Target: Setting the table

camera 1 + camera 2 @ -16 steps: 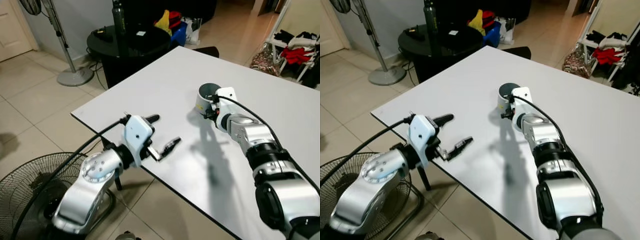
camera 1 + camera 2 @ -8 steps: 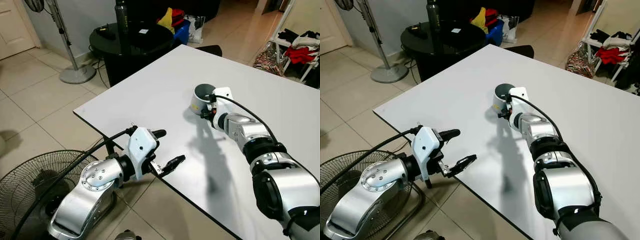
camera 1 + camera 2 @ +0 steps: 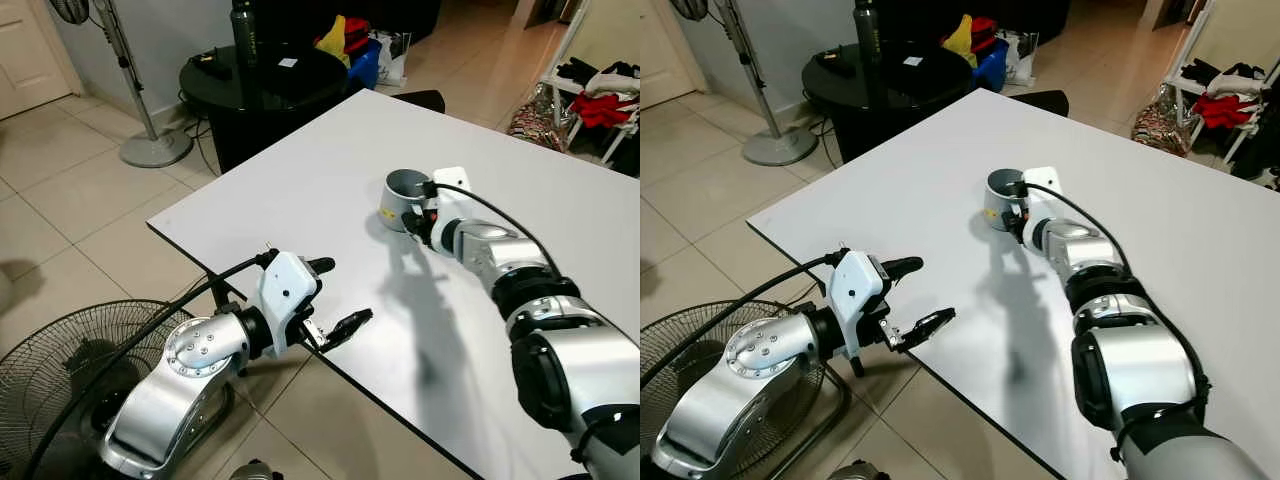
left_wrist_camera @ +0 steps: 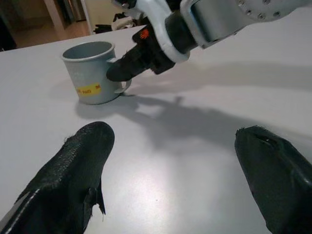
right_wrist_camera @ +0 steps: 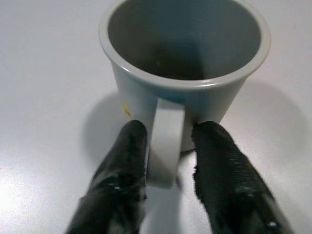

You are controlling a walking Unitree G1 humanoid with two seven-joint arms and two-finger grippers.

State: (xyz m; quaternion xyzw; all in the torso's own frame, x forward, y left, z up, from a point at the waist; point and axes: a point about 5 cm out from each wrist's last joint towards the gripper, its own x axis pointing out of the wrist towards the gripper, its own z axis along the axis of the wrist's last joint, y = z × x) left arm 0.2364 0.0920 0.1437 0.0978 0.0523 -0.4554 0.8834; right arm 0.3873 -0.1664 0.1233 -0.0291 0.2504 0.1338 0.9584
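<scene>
Grey mug (image 5: 183, 78) with yellow label, upright on white worktop (image 3: 300, 190). Right hand (image 5: 168, 146) not yet closed around mug handle (image 5: 165, 141). Left hand (image 3: 330, 300) open at worktop edge.

Floor fan (image 3: 45, 385) cut by frame edge

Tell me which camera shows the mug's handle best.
The right wrist view: the handle faces the camera, with the right gripper's fingers on both sides, not yet closed on it. The left wrist view shows the mug side-on, its handle mostly hidden. The eye views show it small, behind the wrist.
</scene>
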